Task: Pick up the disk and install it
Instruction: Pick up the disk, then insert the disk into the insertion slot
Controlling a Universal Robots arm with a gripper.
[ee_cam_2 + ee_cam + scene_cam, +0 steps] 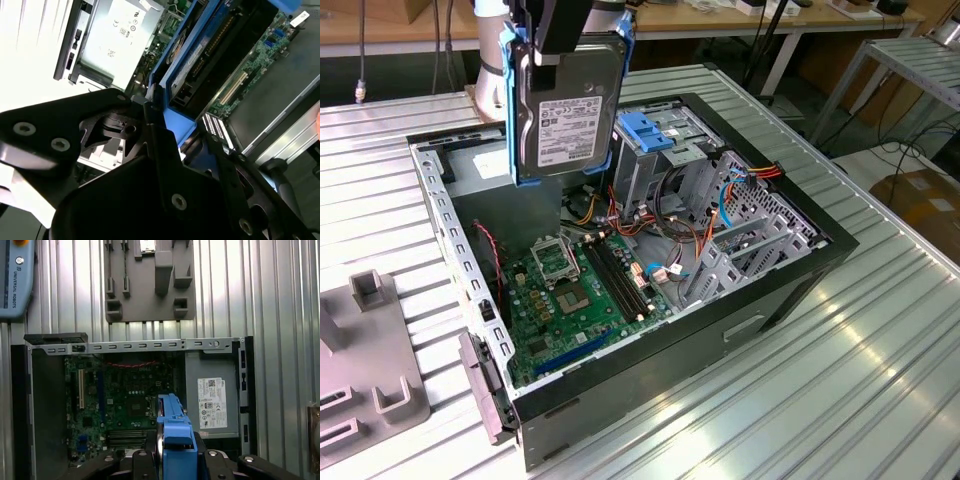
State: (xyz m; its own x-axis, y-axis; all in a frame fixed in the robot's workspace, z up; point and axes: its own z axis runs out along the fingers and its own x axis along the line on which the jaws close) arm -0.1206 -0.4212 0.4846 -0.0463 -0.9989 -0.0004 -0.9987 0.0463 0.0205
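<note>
My gripper (548,50) is clamped on the disk (565,115), which hangs upright just beside the drive cage (655,165), higher than it. I judge pickup done; installing calls for squaring its blue rails with that cage.

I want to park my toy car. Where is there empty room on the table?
The ribbed table is bare on the exterior view's right of the computer case. A strip is free between the case and the grey fixture. Inside the case is crowded: cables, drive cage, with the gripper holding the disk above.
</note>
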